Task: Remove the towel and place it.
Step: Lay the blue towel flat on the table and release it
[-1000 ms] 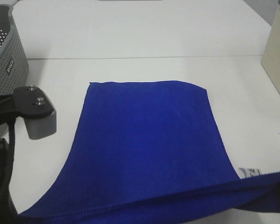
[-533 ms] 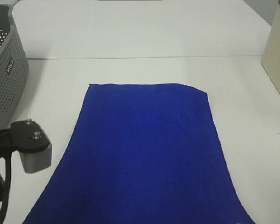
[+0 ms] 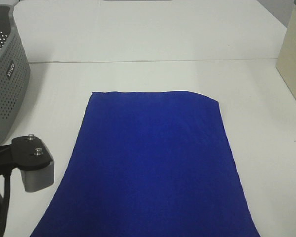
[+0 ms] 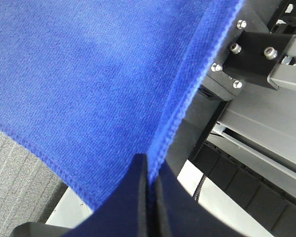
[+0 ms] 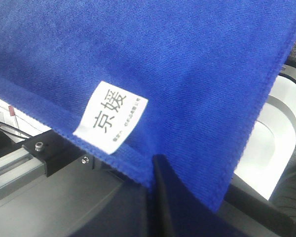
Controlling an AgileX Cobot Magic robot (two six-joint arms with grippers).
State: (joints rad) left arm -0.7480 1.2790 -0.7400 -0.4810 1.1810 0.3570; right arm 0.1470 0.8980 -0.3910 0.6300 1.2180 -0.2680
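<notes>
Fingers [image 4: 130, 197] of the left gripper [image 4: 150, 165] are pinched together on the stitched hem of the towel [image 3: 153, 163]. The right gripper [image 5: 159, 165] is clamped on the same hem just beside the white tag [image 5: 111, 116]. The blue cloth lies spread across the middle of the white table [image 3: 138, 34], its near end running out of view. A grey perforated basket [image 3: 7, 74] stands at the far left.
</notes>
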